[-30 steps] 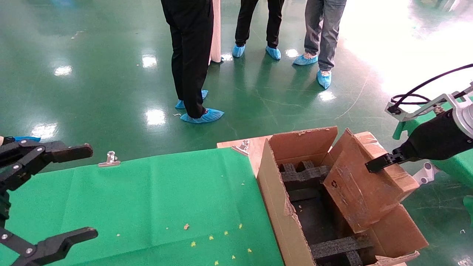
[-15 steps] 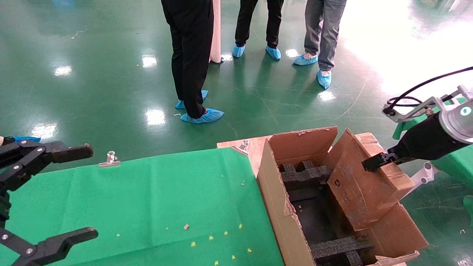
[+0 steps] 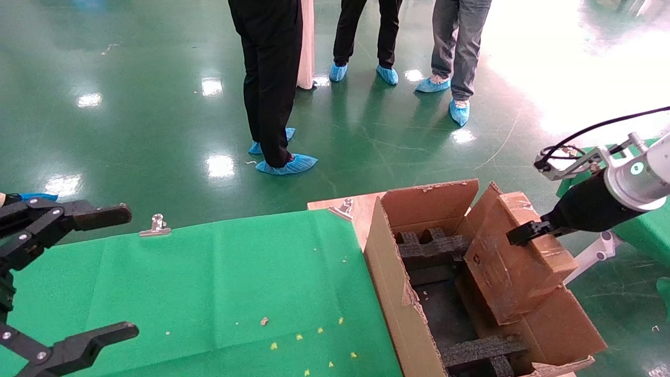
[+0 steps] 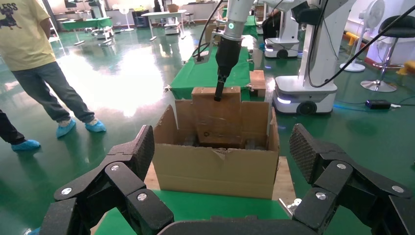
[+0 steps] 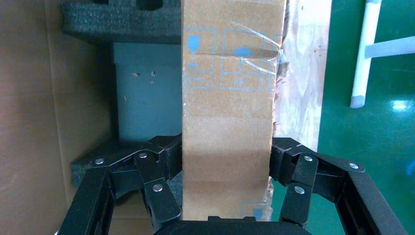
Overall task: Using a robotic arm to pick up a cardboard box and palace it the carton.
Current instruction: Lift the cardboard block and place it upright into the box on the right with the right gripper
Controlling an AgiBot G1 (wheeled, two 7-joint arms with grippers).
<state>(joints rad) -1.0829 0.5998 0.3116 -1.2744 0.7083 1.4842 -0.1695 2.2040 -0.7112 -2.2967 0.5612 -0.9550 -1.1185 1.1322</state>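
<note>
Right gripper on your robotic arm is clamped on the cardboard box, fingers pressing its two sides. You see the box tilted, lower end inside the carton, upper end above the right flap. Carton holds black foam blocks at the far and near ends. Arm reaches in from the right, wrist angled down-left. Left gripper hangs parked over the green table, jaws wide apart
</note>
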